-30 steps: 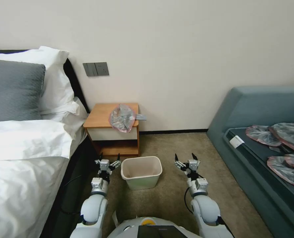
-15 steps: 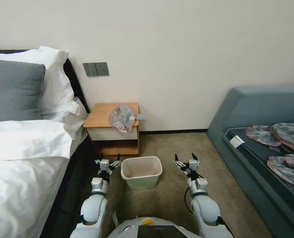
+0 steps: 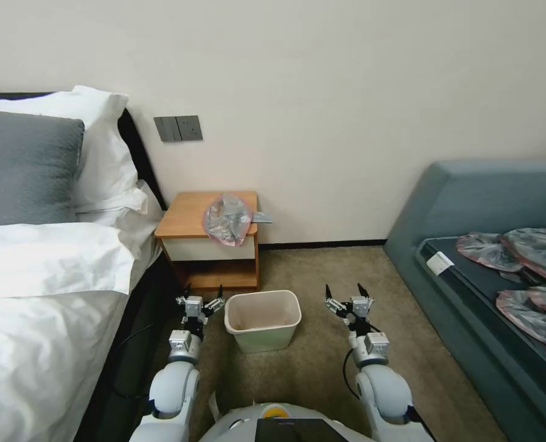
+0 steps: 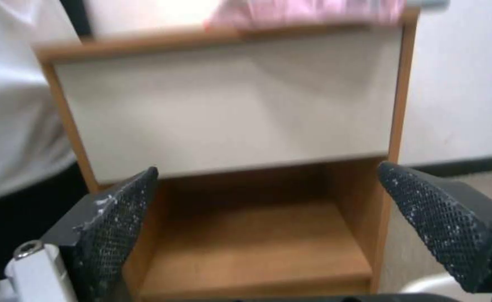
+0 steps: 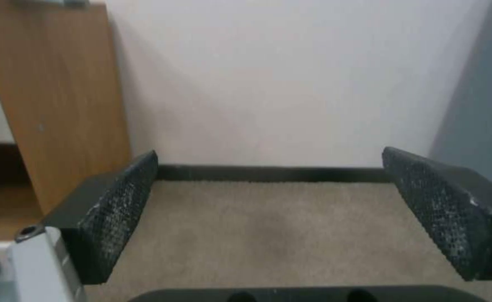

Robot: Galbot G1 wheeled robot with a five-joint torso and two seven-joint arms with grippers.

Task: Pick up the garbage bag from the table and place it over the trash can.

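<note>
The garbage bag [image 3: 226,218] lies crumpled on the tabletop [image 3: 187,215] of the nightstand, a little above the middle of the head view, bunched toward the front right corner with its pinkish rim spilling over the front edge; in the left wrist view that pink rim [image 4: 307,10] shows as a blur along the top of the frame, above the white drawer front. The trash can [image 3: 263,319] stands on the carpet below centre, bare of any liner, well apart from the bag. The left tool [image 3: 199,296] hangs low at lower left of centre, just beside the can, its jaws spread wide and holding nothing; the right tool [image 3: 347,293] sits at lower right of centre, equally released and empty.

Nothing has been grasped yet, so the risks all lie ahead. The film looks thin and slippery; a pinch that catches a single loose fold could let it slide free, or drag it off the overhang onto the carpet. A grey card-like thing [image 3: 261,217] lies just behind the bag at the right edge and might get swept along. Both tools start beneath the tabletop, so a careless rise could knock the drawer front or the edge. The can looks light; stretching the rim over it with one tool might shove or tip it.
</note>
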